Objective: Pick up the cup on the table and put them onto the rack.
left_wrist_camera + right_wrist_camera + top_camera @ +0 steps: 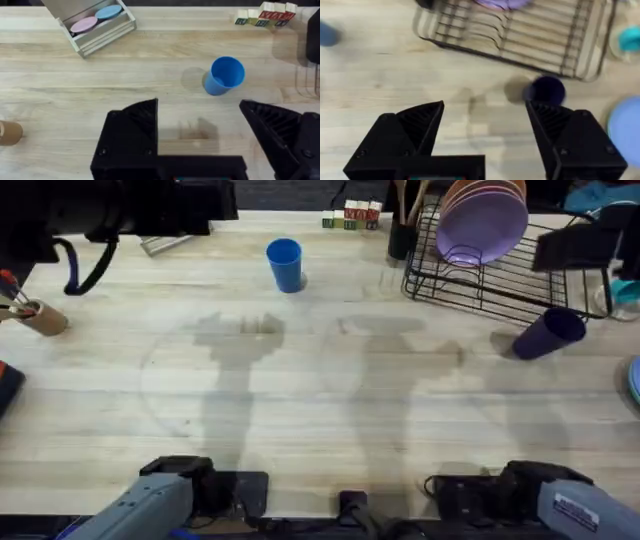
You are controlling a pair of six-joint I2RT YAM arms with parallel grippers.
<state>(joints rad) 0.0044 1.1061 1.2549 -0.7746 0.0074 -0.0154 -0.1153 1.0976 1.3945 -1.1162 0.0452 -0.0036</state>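
Observation:
A bright blue cup (283, 263) stands upright at the back middle of the table. In the left wrist view the blue cup (225, 75) is a little beyond my left gripper (199, 107), which is open and holds nothing. A dark navy-purple cup (548, 332) sits just in front of the black wire rack (500, 280) at the back right. In the right wrist view this cup (546, 91) is close beyond one finger of my open, unladen right gripper (485, 107), with the rack (520, 35) behind it.
Purple plates (480, 220) stand in the rack, beside a dark utensil holder (403, 235). A tan pot of brushes (40, 315) is at the left edge, lettered blocks (352, 217) at the back, a grey tiered tray (92, 25) at the back left, a blue plate (634, 380) at the right edge.

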